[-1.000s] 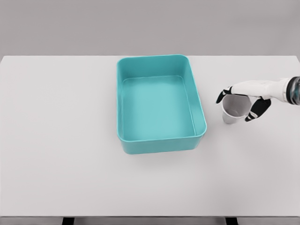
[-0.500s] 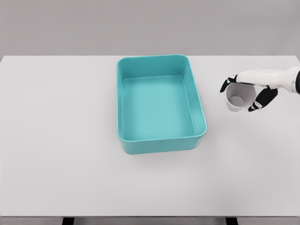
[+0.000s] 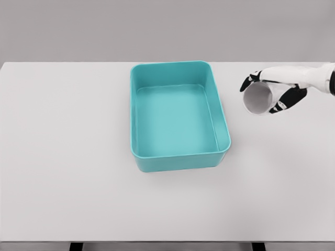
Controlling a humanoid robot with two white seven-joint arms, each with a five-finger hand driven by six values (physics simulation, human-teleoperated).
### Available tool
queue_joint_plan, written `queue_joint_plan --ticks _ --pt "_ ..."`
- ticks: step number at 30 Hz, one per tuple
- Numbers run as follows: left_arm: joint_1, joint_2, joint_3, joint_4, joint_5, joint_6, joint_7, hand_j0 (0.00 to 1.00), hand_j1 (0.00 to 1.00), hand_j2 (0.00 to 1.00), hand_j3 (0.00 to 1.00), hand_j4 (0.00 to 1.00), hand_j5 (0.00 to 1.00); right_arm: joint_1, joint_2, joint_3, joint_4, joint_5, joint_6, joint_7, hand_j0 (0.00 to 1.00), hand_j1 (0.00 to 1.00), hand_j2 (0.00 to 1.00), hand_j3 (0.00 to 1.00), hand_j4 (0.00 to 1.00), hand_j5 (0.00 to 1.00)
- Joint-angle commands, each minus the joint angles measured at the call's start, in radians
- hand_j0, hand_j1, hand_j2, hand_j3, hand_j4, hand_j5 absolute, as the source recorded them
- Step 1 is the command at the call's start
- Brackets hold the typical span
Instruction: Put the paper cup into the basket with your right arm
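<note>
A white paper cup (image 3: 257,99) hangs in the air to the right of the basket, tilted so its open mouth faces me. My right hand (image 3: 272,90) comes in from the right edge and is shut on the cup, black fingertips wrapped over its top and right side. The teal basket (image 3: 225,137) is a rounded rectangular tub with nothing inside, standing in the middle of the white table (image 3: 63,157). The cup is apart from the basket, level with its far right corner. My left arm does not show.
The table's far edge runs across the top, just behind the basket, with a grey wall beyond. Its front edge lies along the bottom of the view.
My right hand has lifted the cup off the table, upward and slightly toward the basket. The cup has tipped, turning its mouth toward the camera.
</note>
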Motion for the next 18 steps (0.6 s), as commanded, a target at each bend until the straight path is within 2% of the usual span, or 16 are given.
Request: queue_joint_plan --ticks 1,12,18 --pt "0.000 0.000 0.000 0.000 0.000 0.000 0.000 1.00 1.00 1.00 1.00 1.00 1.00 -0.001 0.017 -0.010 0.000 -0.017 0.001 -0.001 0.68 0.68 0.68 0.68 0.68 0.68" --pt "0.000 0.000 0.000 0.000 0.000 0.000 0.000 1.00 1.00 1.00 1.00 1.00 1.00 -0.034 0.042 -0.022 0.001 -0.053 0.001 -0.001 0.68 0.68 0.68 0.68 0.68 0.68" --pt "0.000 0.000 0.000 0.000 0.000 0.000 0.000 1.00 1.00 1.00 1.00 1.00 1.00 -0.044 0.083 -0.037 0.001 -0.056 0.003 -0.001 0.68 0.68 0.68 0.68 0.68 0.68"
